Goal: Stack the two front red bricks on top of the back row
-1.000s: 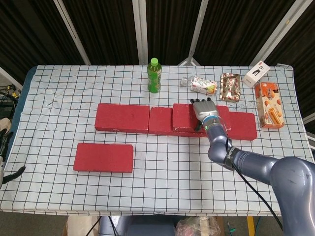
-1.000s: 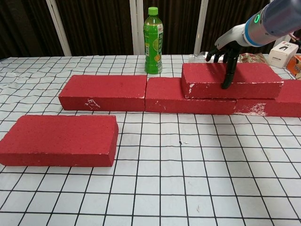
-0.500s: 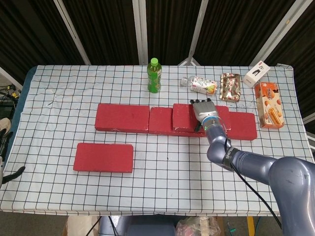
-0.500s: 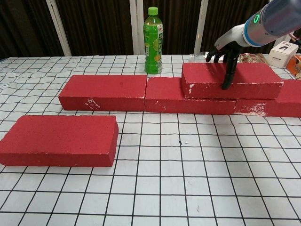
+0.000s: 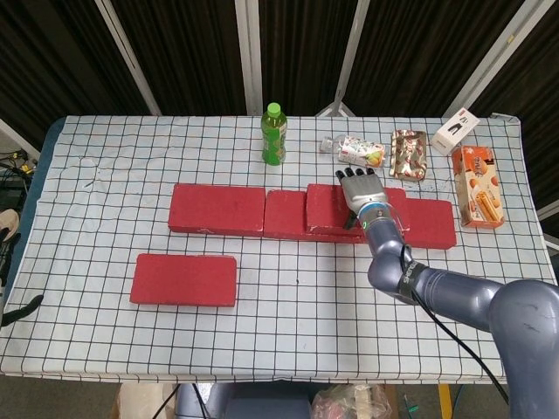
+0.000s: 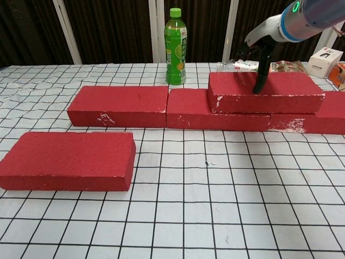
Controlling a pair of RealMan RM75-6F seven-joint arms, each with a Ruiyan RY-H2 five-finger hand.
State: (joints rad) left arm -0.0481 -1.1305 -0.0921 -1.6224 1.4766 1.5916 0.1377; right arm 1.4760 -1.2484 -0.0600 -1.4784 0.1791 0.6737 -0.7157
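Three red bricks form the back row: left (image 5: 217, 209) (image 6: 123, 105), middle (image 5: 284, 215) (image 6: 188, 110) and right (image 5: 430, 223) (image 6: 329, 120). A fourth red brick (image 5: 330, 208) (image 6: 267, 93) lies stacked over the seam between the middle and right ones. One red brick (image 5: 183, 279) (image 6: 67, 161) lies alone at the front left. My right hand (image 5: 362, 187) (image 6: 260, 49) hovers over the stacked brick with its fingers spread and nothing in it. One dark fingertip (image 6: 259, 86) reaches down to about the brick's top. My left hand shows at the far left edge of the head view.
A green bottle (image 5: 273, 133) (image 6: 176, 46) stands behind the back row. Snack packets (image 5: 361, 150) (image 5: 408, 154), an orange box (image 5: 479, 185) and a white box (image 5: 454, 131) lie at the back right. A checked cloth (image 5: 306, 323) covers the table.
My right hand has lifted slightly off the stacked brick, its fingers leaving the brick's far edge. No brick has moved.
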